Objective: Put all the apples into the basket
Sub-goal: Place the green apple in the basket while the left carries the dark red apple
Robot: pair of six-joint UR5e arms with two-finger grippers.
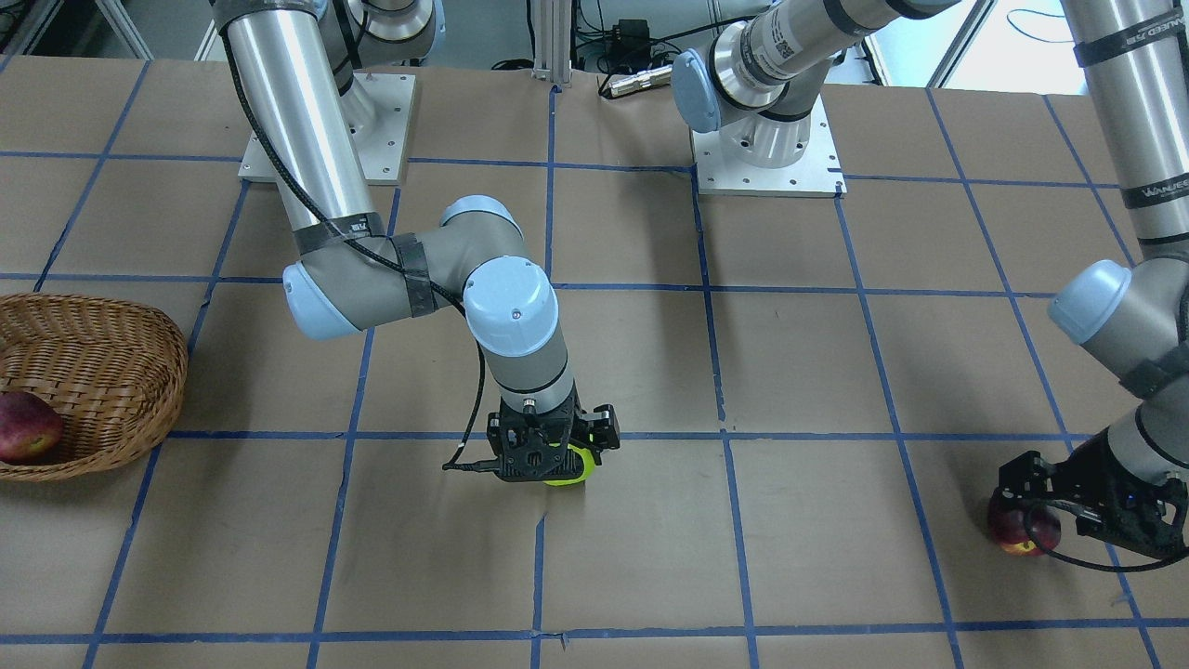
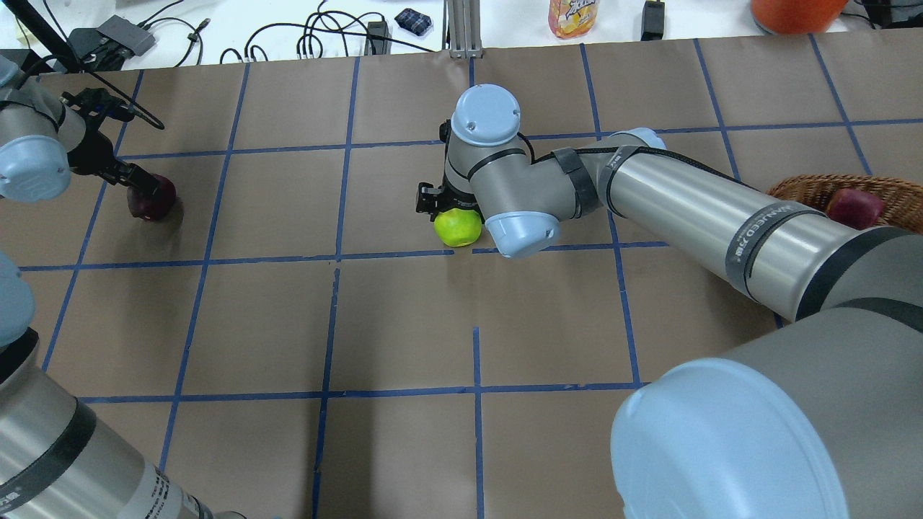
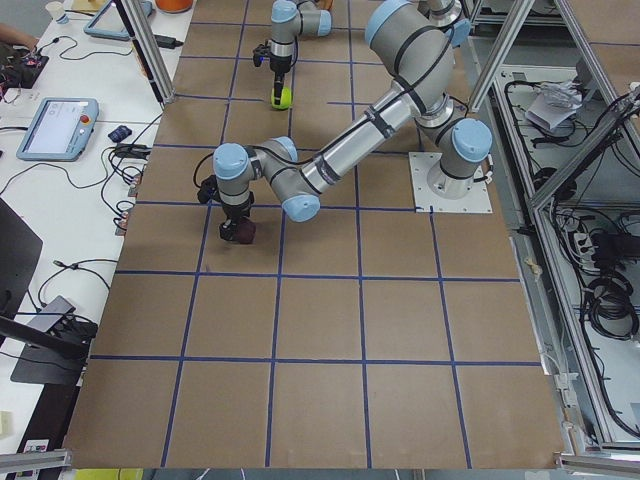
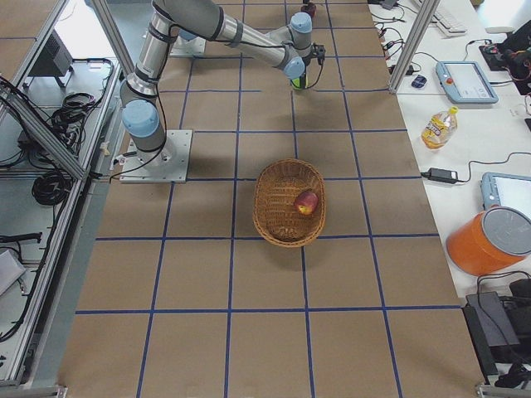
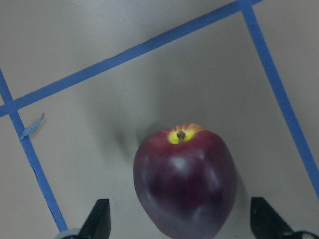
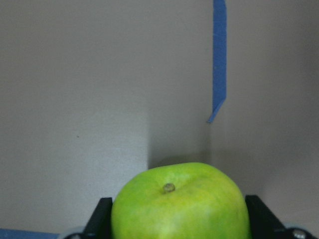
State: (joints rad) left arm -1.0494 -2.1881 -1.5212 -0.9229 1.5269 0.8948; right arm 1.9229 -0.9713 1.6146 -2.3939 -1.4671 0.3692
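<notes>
The dark maroon apple (image 5: 184, 184) stands on the brown desk (image 2: 404, 324) out toward the robot's left end, stem up with a yellow patch around the stalk. The left claw (image 5: 182, 224) hangs over it, released, with its two fingers (image 5: 99, 219) spread to either side. A clear strip of desk shows between each finger and the fruit, so nothing touches. The green apple (image 6: 179, 204) sits near the middle of the desk, just beside a crossing of the blue tape lines (image 2: 339, 256), also stem up. The right claw (image 6: 178, 221) is lowered around it from above. Its fingers (image 6: 102, 216) lie hard against both flanks of the apple with no gap to be seen. Whether they are clenched on it or only resting alongside cannot be told from the pictures. The apple's underside looks to be on the desk. The wicker basket (image 4: 257, 203) stands well apart from both, toward the robot's right end. The red apple (image 4: 306, 201) lies inside it, close to the wall on the operators' side. In the overhead view the right arm covers part of the basket.
</notes>
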